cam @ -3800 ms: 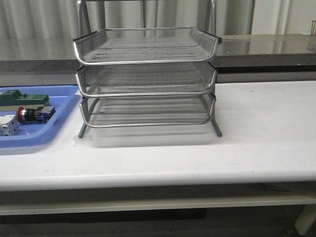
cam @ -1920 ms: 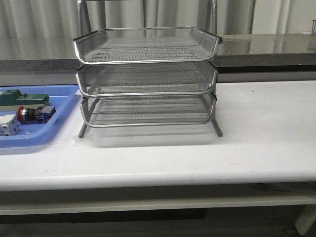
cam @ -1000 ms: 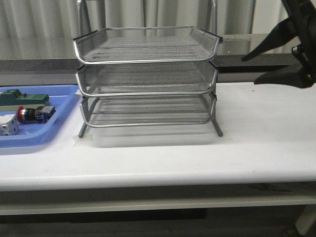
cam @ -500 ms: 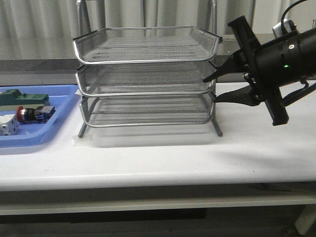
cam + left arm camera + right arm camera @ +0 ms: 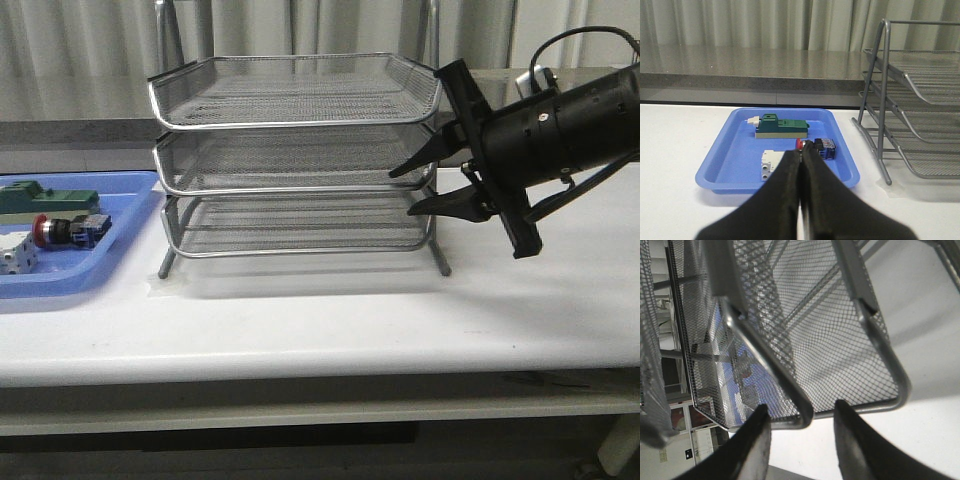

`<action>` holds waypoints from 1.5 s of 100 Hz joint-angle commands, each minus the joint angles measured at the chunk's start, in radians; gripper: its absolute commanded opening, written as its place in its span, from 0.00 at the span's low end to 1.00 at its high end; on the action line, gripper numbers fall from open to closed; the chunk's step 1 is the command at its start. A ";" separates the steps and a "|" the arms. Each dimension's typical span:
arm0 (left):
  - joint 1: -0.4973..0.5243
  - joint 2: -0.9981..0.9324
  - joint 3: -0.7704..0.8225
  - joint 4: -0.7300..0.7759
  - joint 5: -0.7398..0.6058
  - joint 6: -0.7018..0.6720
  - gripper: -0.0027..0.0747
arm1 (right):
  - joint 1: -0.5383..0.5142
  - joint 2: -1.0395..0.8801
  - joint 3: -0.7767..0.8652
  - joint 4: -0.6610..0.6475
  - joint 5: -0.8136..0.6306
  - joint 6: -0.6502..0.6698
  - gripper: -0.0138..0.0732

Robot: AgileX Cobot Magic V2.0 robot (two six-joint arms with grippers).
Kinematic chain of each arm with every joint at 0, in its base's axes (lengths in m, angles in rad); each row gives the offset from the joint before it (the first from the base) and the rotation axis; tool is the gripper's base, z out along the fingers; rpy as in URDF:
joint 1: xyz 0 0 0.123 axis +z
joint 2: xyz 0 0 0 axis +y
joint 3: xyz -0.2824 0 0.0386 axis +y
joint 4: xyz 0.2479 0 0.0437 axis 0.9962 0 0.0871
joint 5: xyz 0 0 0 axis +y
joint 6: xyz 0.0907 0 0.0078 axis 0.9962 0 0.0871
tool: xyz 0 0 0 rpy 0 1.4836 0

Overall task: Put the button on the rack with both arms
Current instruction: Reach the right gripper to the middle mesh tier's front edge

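Observation:
The button [image 5: 68,230], with its red head and blue rear block, lies in the blue tray [image 5: 90,275] at the left. In the left wrist view the button [image 5: 819,148] lies just beyond my left gripper [image 5: 802,149], which is shut and empty, short of the tray. The left gripper is out of the front view. The silver three-tier rack [image 5: 295,150] stands mid-table. My right gripper [image 5: 402,192] is open at the rack's right front corner. In the right wrist view a tray rim [image 5: 790,385] of the rack runs between the open fingers of the right gripper [image 5: 801,415].
A green-and-beige block [image 5: 50,198] and a white part [image 5: 15,255] share the blue tray [image 5: 730,150] with the button. A dark counter ledge [image 5: 560,100] runs behind the white table [image 5: 320,320].
The right arm came in from the right and moved left to the rack's right front corner, fingers open. The button and tray have not moved.

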 commanded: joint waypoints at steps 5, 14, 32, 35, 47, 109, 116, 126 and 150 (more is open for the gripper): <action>0.004 -0.032 0.055 -0.008 -0.080 -0.003 0.01 | 0.012 -0.022 -0.054 0.133 0.055 -0.006 0.53; 0.004 -0.032 0.055 -0.008 -0.080 -0.003 0.01 | 0.015 -0.005 -0.078 0.133 0.059 -0.006 0.53; 0.004 -0.032 0.055 -0.008 -0.080 -0.003 0.01 | 0.015 0.015 -0.100 0.133 0.061 -0.006 0.53; 0.004 -0.032 0.055 -0.008 -0.080 -0.003 0.01 | 0.015 0.015 -0.100 0.133 0.058 -0.006 0.53; 0.004 -0.032 0.055 -0.008 -0.080 -0.003 0.01 | 0.015 0.015 -0.100 0.133 0.056 -0.006 0.51; 0.004 -0.032 0.055 -0.008 -0.080 -0.003 0.01 | 0.015 0.015 -0.087 0.131 0.069 -0.007 0.19; 0.004 -0.032 0.055 -0.008 -0.080 -0.003 0.01 | 0.015 0.015 -0.072 0.127 0.076 -0.007 0.19; 0.004 -0.032 0.055 -0.008 -0.080 -0.003 0.01 | 0.015 0.015 -0.040 0.126 0.096 -0.019 0.19; 0.004 -0.032 0.055 -0.008 -0.080 -0.003 0.01 | 0.015 0.012 0.037 0.127 0.138 -0.060 0.19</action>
